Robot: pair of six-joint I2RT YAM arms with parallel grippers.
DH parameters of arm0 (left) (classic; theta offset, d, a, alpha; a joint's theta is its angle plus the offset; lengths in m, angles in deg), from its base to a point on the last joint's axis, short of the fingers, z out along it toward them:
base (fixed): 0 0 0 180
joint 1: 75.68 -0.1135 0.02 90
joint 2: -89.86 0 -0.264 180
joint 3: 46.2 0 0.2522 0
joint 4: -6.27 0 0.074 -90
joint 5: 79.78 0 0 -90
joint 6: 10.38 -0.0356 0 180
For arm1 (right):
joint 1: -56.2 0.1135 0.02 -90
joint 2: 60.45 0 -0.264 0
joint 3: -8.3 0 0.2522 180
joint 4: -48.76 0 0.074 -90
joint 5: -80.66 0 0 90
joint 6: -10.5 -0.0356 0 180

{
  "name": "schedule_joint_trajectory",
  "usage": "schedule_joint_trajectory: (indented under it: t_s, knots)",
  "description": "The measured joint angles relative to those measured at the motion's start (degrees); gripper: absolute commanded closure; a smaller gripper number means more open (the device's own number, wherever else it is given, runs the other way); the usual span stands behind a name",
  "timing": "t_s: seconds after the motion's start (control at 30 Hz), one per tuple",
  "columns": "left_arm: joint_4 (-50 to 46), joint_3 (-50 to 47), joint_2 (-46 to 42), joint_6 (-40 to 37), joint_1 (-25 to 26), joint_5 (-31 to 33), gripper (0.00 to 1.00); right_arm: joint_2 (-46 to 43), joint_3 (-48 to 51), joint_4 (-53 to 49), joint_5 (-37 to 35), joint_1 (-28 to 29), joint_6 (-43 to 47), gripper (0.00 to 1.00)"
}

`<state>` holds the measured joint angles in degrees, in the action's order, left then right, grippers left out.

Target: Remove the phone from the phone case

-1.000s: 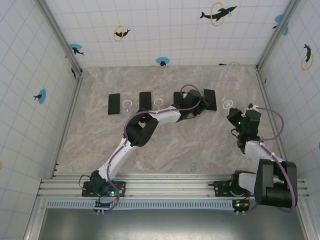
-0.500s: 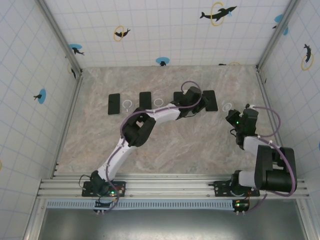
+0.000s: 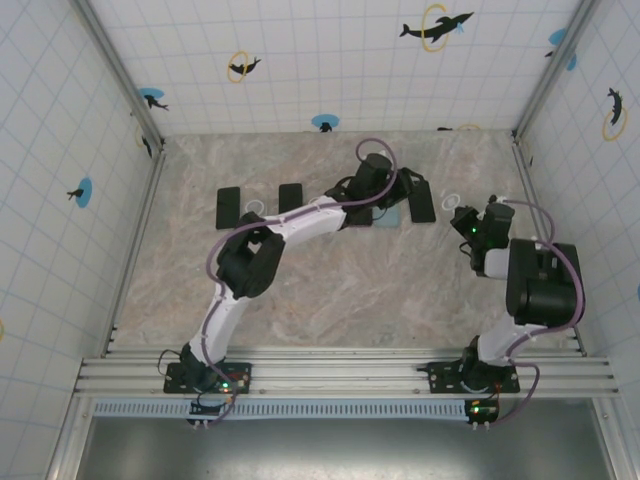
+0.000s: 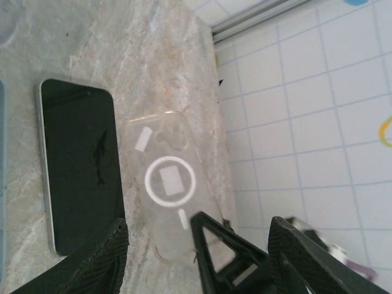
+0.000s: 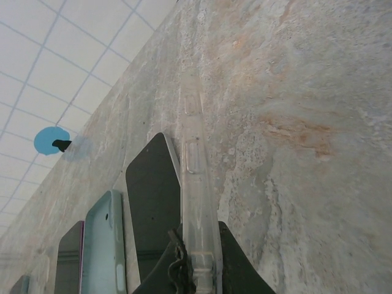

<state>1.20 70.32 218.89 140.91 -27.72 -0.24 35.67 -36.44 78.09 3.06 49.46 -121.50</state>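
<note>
Marble-look desk [image 3: 330,290] w/ a row of items along its far side. Clear case [image 4: 170,180] is held at a tilt over the desk just beside a black phone [image 4: 79,165]. The phone is out of the case & lies screen up. R tool [image 5: 197,272] is clamped tight on the near end of the clear case, which shows edge-on btwn its fingers. L tool [image 4: 197,223] hangs above phone & case, jaws well apart, nothing in them. Teal case [image 5: 107,245] lies on the phone's other side, very close; can't tell if they touch. Three more dark phones [image 3: 228,207] sit further left in the same row, apart from each other. Both arms reach toward the right end of the row.
</note>
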Motion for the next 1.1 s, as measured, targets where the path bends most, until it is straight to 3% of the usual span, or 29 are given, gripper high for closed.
schedule_joint_trajectory:
  t_s: [0.4,1.03,1.1]
  knots:
    - [3.28,-10.95,-7.63,-0.44,-3.78,-1.51,0.34,5.88,-4.09,2.08,3.82,-0.87,-0.94,0.81]
    - [3.85,-12.02,-7.76,-0.96,-4.42,-4.79,0.32,5.60,-6.43,-7.21,3.78,-2.12,7.82,0.59]
    - [3.82,-12.44,-8.22,-1.49,-4.74,-5.35,0.31,5.31,-7.13,-8.90,3.39,-2.25,9.09,0.49]
